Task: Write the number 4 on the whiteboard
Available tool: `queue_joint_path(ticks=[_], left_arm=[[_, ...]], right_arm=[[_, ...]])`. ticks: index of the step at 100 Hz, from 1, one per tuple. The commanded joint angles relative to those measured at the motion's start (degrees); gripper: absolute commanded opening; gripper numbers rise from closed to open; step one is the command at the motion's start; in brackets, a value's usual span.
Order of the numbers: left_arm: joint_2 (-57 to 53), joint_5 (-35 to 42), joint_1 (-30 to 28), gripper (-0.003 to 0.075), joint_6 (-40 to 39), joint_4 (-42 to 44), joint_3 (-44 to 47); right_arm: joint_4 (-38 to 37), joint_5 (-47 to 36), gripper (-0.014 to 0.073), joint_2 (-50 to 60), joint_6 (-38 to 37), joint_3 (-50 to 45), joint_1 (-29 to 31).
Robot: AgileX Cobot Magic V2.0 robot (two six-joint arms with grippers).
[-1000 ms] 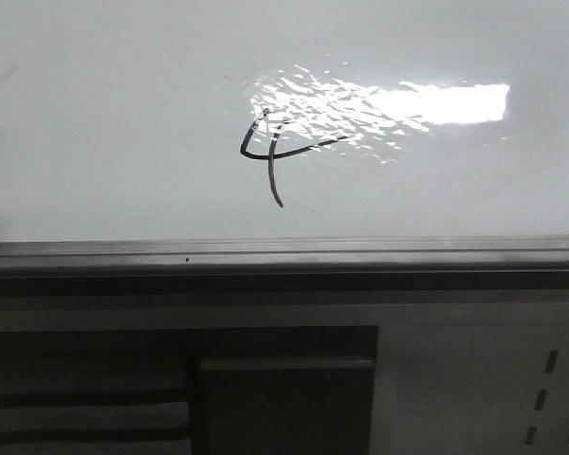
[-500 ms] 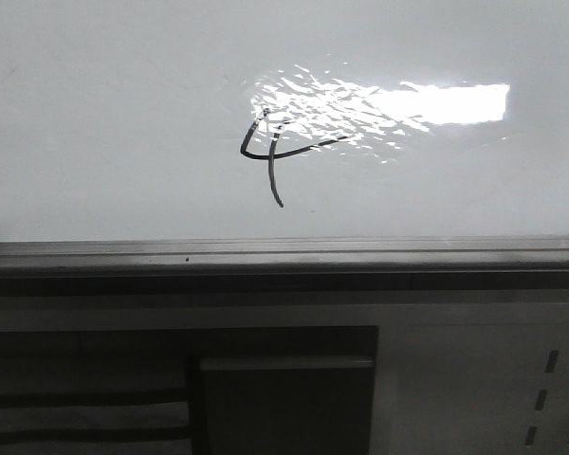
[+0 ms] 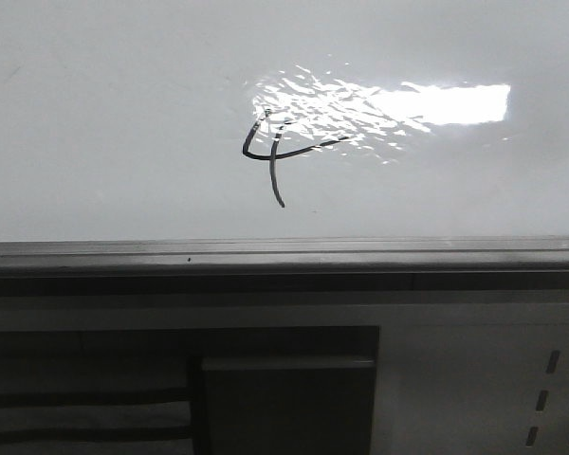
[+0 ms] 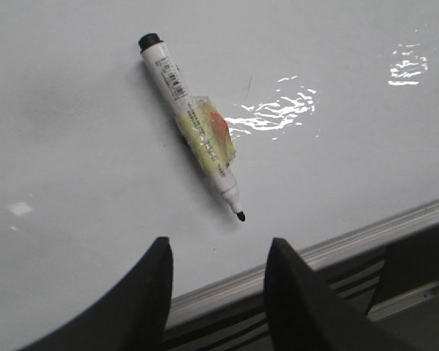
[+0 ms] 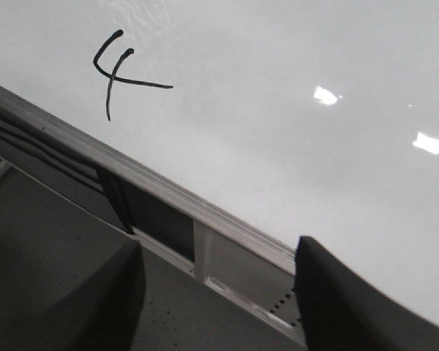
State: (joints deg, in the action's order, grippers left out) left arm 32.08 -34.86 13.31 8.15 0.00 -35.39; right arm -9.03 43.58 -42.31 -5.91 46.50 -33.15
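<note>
Glossy whiteboard (image 3: 95, 114) filling the front view, grey ledge (image 3: 284, 254) along its lower edge. Number 4 (image 3: 275, 152) already drawn beside the glare. Marker (image 4: 194, 126) lying uncapped on the board, apart from the left pincer (image 4: 216, 252), spread and empty. Right pincer (image 5: 219, 256) likewise spread, holding nothing. Marker probably light, stiff, slick; best gripped at the taped mid-barrel.

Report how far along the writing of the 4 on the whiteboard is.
Done: the number 4 is drawn in black on the whiteboard, all strokes visible. In hand: nothing; the marker lies uncapped on the board, and the left pincer and right pincer are both open and empty. Left: apparently nothing.
</note>
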Motion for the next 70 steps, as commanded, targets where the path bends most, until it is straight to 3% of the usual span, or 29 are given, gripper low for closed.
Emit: queue_joint_path(ticks=[1,10,33,70], left_arm=[[-3.84,4.49,-0.12,0.0236,-3.09,0.0,0.88],[-7.27,9.07,-0.12,0.0179,-7.07,0.0,4.28],[-11.36,25.12,-0.12,-0.002,-7.75,-1.7,13.0],[-11.36,26.02,-0.12,-0.002,-7.75,-2.13,15.13]], right_arm=[[-1.24,-10.81,0.0392,2.12,-1.61,-2.28,0.11],[-1.24,-15.77,0.0314,4.25,-1.96,-5.39,0.11],[-2.61,-19.86,-0.0074,7.54,-1.96,-9.06,0.11],[-2.61,-14.61,-0.0071,7.44,-1.96,-9.06,0.11]])
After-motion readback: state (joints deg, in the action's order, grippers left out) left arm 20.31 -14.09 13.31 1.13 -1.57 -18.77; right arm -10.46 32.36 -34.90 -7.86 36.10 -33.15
